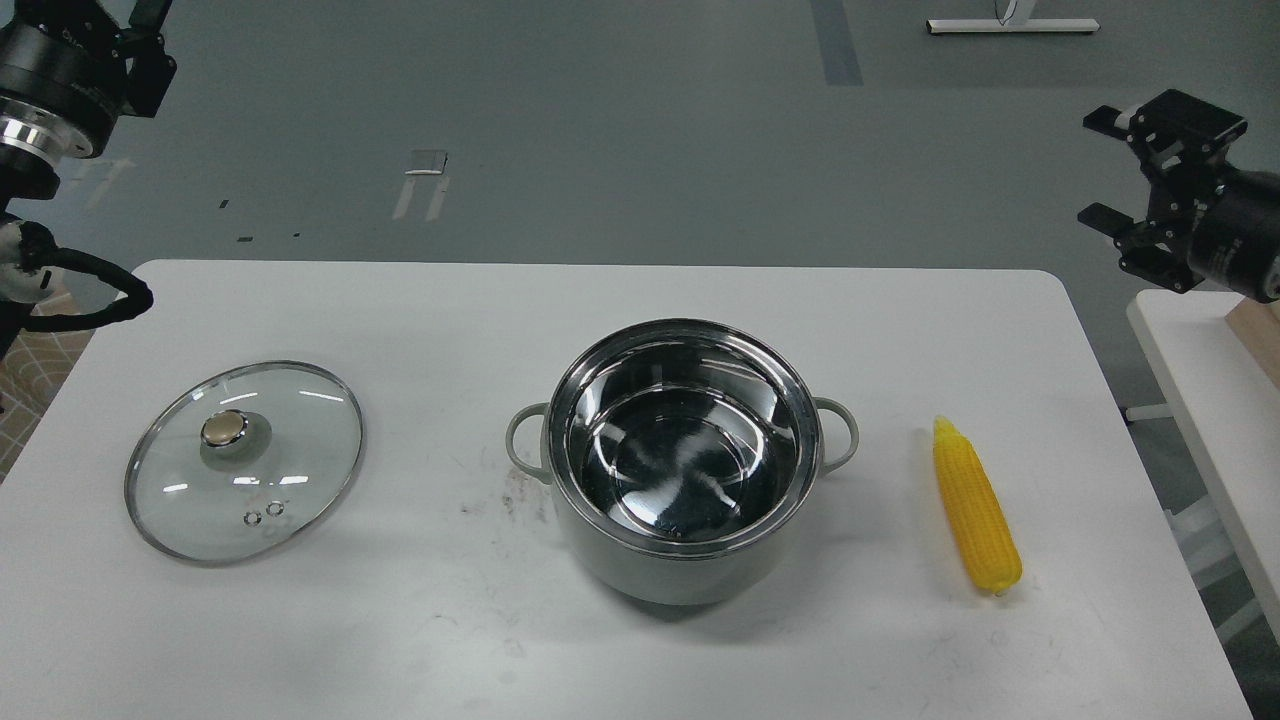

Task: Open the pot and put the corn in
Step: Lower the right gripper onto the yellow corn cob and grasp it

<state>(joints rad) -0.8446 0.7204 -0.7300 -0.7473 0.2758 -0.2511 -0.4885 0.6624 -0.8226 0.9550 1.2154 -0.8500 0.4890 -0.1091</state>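
Right tool (1112,170) gapes empty, left's seemingly cropped; corn (975,518) points away

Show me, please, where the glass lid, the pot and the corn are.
glass lid (243,462), head view, on the glass beside the knob.
pot (655,575), head view, on its outer wall.
corn (975,515), head view, mid-cob.

Open pot (686,462) stands mid-table, lid (244,461) well left, corn (975,516) right; left fingers seemingly cropped out.

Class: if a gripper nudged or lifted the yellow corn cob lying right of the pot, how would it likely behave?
The bright yellow tapered corn cob looks rounded, so it would probably roll sideways, curving towards its pointed tip. It looks stiff, likely lifting without bending. Its bumpy kernels may help grip.
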